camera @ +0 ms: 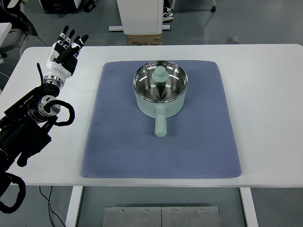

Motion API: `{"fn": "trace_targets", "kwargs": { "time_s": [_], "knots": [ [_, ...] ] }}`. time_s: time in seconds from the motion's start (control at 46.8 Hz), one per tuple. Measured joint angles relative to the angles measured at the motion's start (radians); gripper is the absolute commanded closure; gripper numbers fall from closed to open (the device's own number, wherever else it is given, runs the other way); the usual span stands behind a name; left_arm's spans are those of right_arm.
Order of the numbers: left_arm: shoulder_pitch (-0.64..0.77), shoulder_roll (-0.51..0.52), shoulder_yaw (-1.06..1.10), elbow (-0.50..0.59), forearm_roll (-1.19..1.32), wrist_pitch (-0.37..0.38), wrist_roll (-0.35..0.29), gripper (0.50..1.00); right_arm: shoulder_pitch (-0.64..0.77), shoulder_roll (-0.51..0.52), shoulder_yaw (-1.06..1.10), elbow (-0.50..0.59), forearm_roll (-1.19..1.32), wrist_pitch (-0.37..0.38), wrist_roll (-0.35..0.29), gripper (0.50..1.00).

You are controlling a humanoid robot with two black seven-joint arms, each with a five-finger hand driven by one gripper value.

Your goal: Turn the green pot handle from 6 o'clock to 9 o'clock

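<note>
A broad white rectangular surface (265, 94) fills most of the top view, with grey floor showing beyond its far edge. On its middle lies a large blue-grey textured fabric mat (199, 137), roughly square with rounded corners, its near edge close to the near edge of the surface.

On the far half of the mat stands the pale green round pot with a shiny steel inside (160, 101). It sits upright, on the mat's centre line. Its pale green straight handle (160, 125) sticks out from the near side of the pot wall toward the camera, at the six o'clock position, lying just above the mat. On top of the pot's glass lid stands a small pale green knob.

The left arm, black with cables, comes in from the lower left edge and reaches up along the left side of the surface. Its white and black left hand (66, 49) is held over the far left corner of the surface, well apart from the mat and the pot. Its fingers (71, 37) are stretched out and slightly spread, pointing away from the camera, holding nothing.

Beyond the far edge, a brown cardboard box (144, 39) sits on the floor.
</note>
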Motion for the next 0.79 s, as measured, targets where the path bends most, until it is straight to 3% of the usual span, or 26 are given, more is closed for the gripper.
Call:
{"fn": "trace_targets", "kwargs": {
  "time_s": [0.79],
  "knots": [
    [0.003, -0.001, -0.002, 0.003, -0.029, 0.063, -0.001, 0.5, 0.0, 0.0, 0.0, 0.0, 0.0, 0.0, 0.0, 0.5]
  ]
}}
